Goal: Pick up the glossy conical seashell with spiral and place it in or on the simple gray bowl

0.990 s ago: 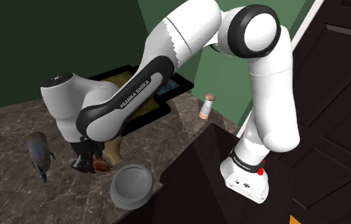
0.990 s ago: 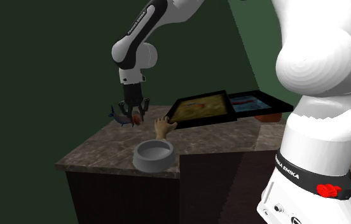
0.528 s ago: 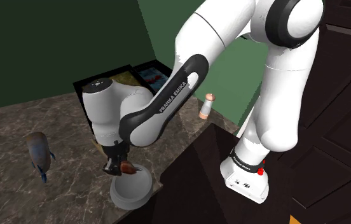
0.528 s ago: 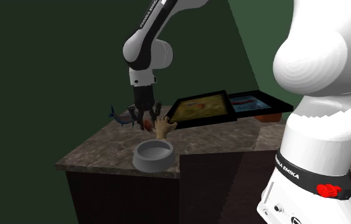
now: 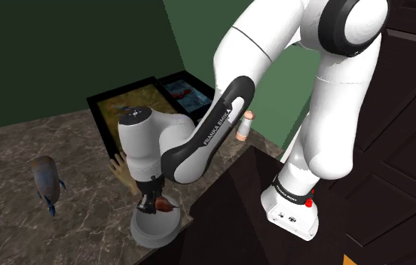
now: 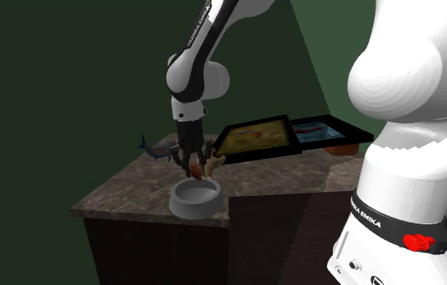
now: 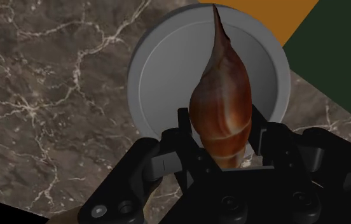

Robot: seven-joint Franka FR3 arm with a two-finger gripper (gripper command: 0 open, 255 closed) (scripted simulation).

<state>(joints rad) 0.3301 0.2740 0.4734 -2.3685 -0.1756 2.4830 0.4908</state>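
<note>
Hand point(image 7: 222, 132) clasps brown seashell point(image 7: 220, 95) above grey bowl point(image 7: 161, 79).

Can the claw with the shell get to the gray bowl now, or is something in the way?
Probably yes: the claw, shut on the brown shell, hangs directly above the gray bowl, and nothing lies between them.

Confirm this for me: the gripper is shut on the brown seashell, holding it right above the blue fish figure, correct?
Not quite. The gripper is shut on the brown seashell, but holds it above the gray bowl, not the blue fish figure, which lies apart on the counter. The wrist view shows it.
</note>
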